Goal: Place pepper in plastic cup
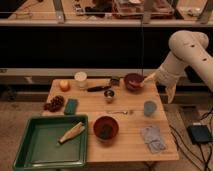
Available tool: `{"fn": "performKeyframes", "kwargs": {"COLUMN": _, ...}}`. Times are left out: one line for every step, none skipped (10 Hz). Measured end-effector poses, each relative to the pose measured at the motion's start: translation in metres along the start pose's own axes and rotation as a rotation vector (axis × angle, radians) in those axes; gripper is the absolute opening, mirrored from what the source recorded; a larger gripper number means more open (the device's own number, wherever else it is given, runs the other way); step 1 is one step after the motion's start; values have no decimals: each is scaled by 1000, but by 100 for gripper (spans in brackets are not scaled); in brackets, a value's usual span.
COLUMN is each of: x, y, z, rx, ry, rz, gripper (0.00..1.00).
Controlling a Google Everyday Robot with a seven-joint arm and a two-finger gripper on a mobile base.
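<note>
Single camera, raised, looks down front-on at whole bench point(127, 146) from mid-distance; gripper point(149, 77) at the bench's far right.

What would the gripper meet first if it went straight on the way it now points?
The gripper, at the back right of the table, seems to point down. First in that line is probably the blue cup or the right part of the table; depth is unclear.

arm point(187, 50): elbow raised, right | pincer point(148, 78): lowered, pointing down
</note>
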Motion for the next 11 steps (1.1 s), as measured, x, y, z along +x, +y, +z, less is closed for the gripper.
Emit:
{"fn": "performKeyframes", "kwargs": {"x": 3, "y": -12, "z": 2, "rx": 12, "ry": 42, "rz": -34, "gripper": 80}}
{"fn": "performKeyframes", "kwargs": {"x": 9, "y": -24, "z": 6, "rx": 30, "ry": 65, "rz": -60, "gripper": 80}}
{"fn": "performKeyframes", "kwargs": {"x": 15, "y": -29, "z": 8, "rx": 51, "ry": 84, "rz": -73, "gripper": 80}}
{"fn": "performKeyframes", "kwargs": {"x": 25, "y": -34, "z": 13, "rx": 82, "ry": 116, "rz": -89, "gripper": 80}}
{"fn": "performKeyframes", "kwargs": {"x": 42, "y": -40, "z": 21, "rx": 124, "ry": 191, "rz": -99, "gripper": 80}}
{"fn": "performKeyframes", "kwargs": {"x": 54, "y": -47, "z": 26, "rx": 153, "ry": 242, "rz": -108, "gripper": 80}}
{"fn": "performKeyframes", "kwargs": {"x": 59, "y": -54, "z": 30, "rx": 170, "ry": 268, "rz": -115, "gripper": 80}}
{"fn": "performKeyframes", "kwargs": {"x": 65, "y": -55, "z": 31, "rx": 181, "ry": 296, "rz": -118, "gripper": 80}}
{"fn": "performKeyframes", "kwargs": {"x": 66, "y": -54, "z": 31, "rx": 184, "ry": 300, "rz": -116, "gripper": 80}}
{"fn": "performKeyframes", "kwargs": {"x": 64, "y": -54, "z": 29, "rx": 178, "ry": 300, "rz": -120, "gripper": 80}}
{"fn": "performKeyframes", "kwargs": {"x": 63, "y": -55, "z": 27, "rx": 177, "ry": 314, "rz": -134, "gripper": 80}}
